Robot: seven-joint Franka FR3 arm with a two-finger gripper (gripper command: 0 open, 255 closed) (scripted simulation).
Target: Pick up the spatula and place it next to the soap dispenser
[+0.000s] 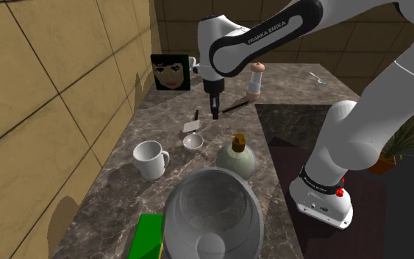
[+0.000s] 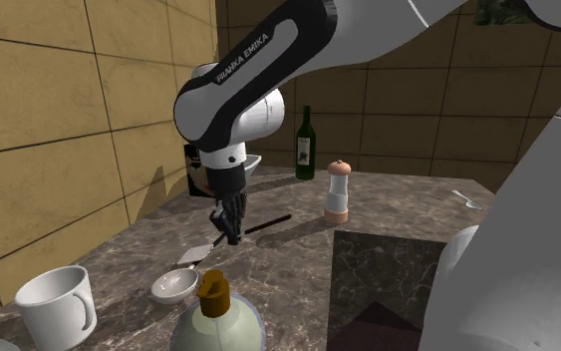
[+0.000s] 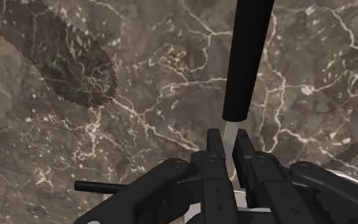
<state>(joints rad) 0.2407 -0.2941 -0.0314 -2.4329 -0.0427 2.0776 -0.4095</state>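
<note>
On the dark marble bench (image 1: 161, 118), the tool (image 3: 230, 145) is clamped on the spatula (image 3: 247, 57), gripping the thin neck between its pale blade and black handle. The spatula is tilted with its blade down toward a small white bowl (image 1: 193, 141). The blade seems to sit just off the surface, though that is hard to judge. The soap dispenser (image 1: 236, 158) stands apart from the spatula, just past the bowl and near a white mug (image 1: 148, 158).

White arm (image 1: 356, 132), dark joints; white FRANKA EMIKA lettering on dark link; all-black jaws.
</note>
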